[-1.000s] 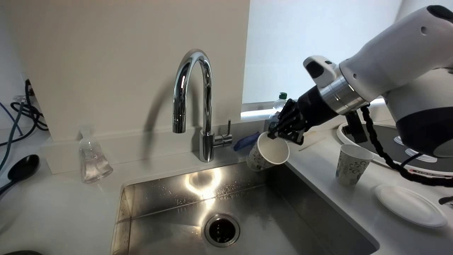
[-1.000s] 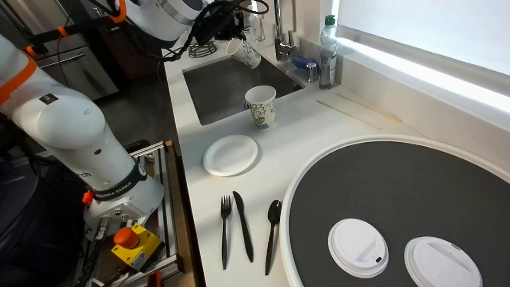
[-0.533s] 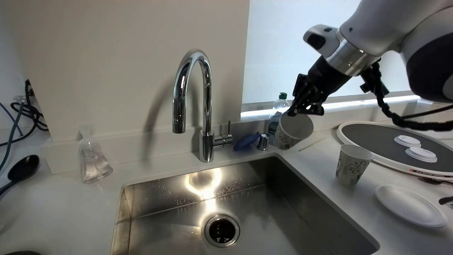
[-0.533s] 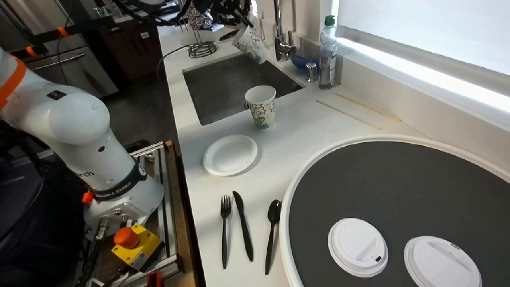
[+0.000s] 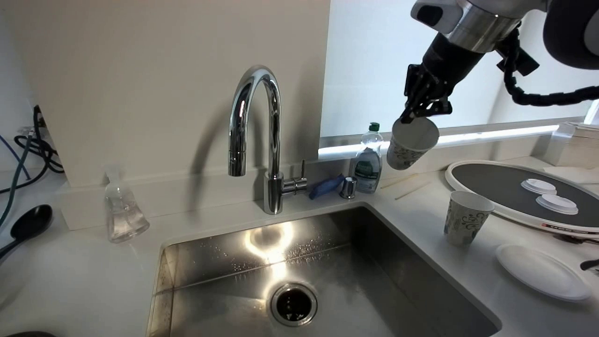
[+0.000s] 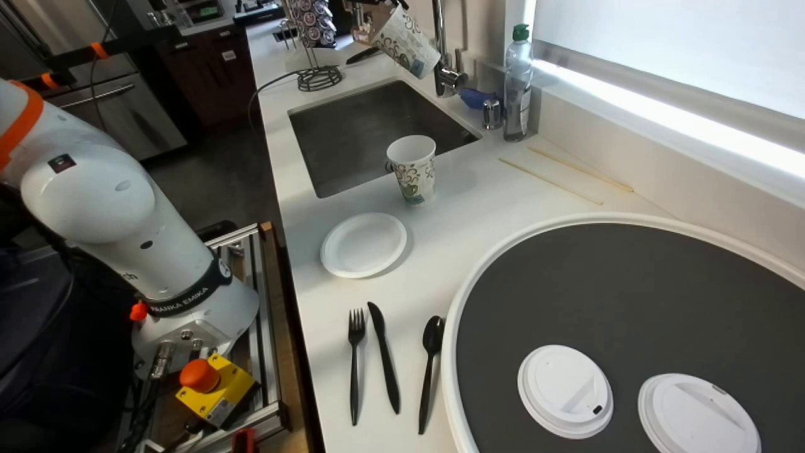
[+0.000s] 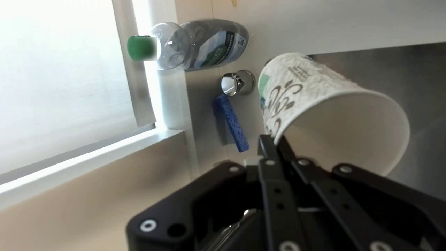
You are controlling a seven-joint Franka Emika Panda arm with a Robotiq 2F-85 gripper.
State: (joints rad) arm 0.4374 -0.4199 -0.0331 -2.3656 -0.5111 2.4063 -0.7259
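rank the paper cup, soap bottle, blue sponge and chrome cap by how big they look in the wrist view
1. Paper cup, helped by being nearest the camera
2. Soap bottle
3. Blue sponge and chrome cap: too alike to rank; the sponge is longer, the cap broader

The gripped cup (image 7: 324,94) is matt paper — the faucet (image 5: 274,145) glossy metal, the sponge (image 7: 232,123) rough and pitted.

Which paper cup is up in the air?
The tilted cup, pinched at its rim by the gripper; the other paper cup stands upright on the counter.
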